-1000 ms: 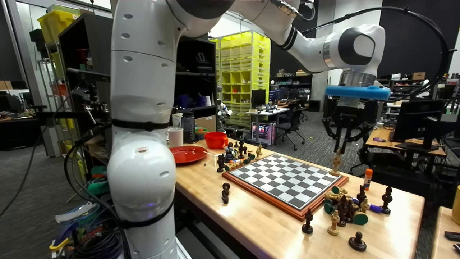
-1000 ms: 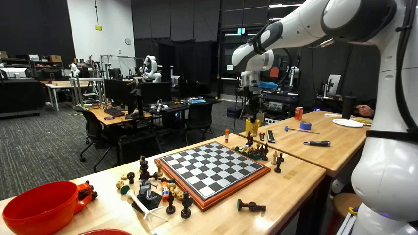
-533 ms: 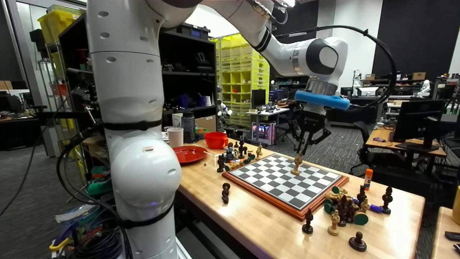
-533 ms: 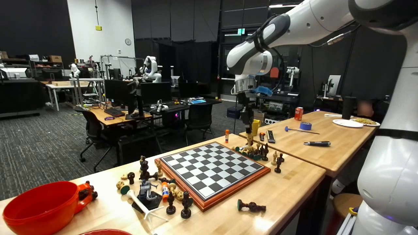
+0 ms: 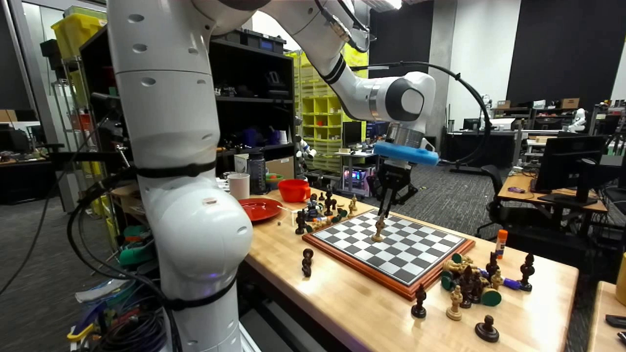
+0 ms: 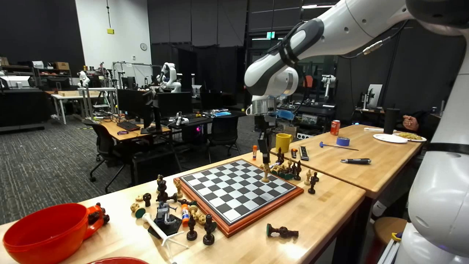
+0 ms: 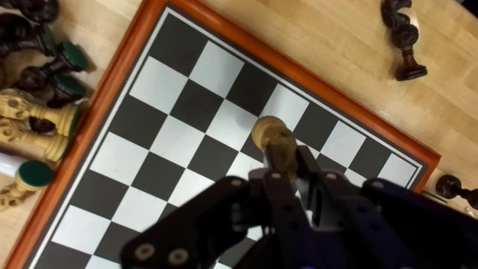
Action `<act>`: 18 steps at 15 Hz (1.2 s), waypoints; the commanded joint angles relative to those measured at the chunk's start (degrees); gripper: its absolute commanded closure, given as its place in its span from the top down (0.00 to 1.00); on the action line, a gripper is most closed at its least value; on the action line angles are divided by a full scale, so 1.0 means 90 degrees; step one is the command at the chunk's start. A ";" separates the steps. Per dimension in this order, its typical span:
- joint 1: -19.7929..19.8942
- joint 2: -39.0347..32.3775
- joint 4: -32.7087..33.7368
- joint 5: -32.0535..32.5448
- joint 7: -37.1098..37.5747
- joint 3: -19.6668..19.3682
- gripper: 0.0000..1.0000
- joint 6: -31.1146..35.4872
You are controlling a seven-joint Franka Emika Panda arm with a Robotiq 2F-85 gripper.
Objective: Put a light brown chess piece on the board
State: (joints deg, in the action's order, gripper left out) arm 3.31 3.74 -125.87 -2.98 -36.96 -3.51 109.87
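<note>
The biggest thing in front of me is the wooden desk (image 5: 352,303), reaching out past the board (image 5: 398,252). A white robot arm (image 5: 195,239) bends across, its wrist above the board. The board itself lies flat, dark and white squares within a reddish-brown rim. Well apart from it, off to one side, I see a red plate (image 5: 259,209), and on that same side of the board stands a red bowl (image 5: 293,191) with a handle. There too, just beside the rim, lies a heap of chess pieces (image 7: 54,116), some toppled; a second heap (image 5: 467,283) crowds the board's opposite side. The black fingers (image 7: 308,162) point down over the board, squeezed together on what they carry. An orange-capped glue stick (image 5: 501,242) stands upright near a corner of the board. A dark chess piece (image 7: 405,41) lies toppled near the board's rim. Gripped by its upper end between the fingers, the light brown chess piece (image 7: 274,136) leans slightly, base downward, above the board's squares.
</note>
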 commanded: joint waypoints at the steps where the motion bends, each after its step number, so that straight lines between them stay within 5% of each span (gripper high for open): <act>1: -0.0170 0.0258 -0.0619 -0.0285 -0.0100 0.0084 0.03 0.0941; 5: -0.0296 0.0366 -0.1058 -0.0461 -0.0234 0.0151 0.03 0.2007; 6: -0.0309 0.0412 -0.1130 -0.0449 -0.0272 0.0149 0.14 0.2196; 7: -0.0320 0.0462 -0.1180 -0.0404 -0.0283 0.0143 0.39 0.2308; 11: -0.0307 0.0782 -0.1147 -0.0408 -0.0243 0.0061 0.51 0.2047; 18: -0.0123 0.1679 -0.0602 -0.0136 0.0241 -0.0312 0.98 0.0889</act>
State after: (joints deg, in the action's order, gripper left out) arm 1.18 14.11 -132.89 -5.76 -37.26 -4.82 123.11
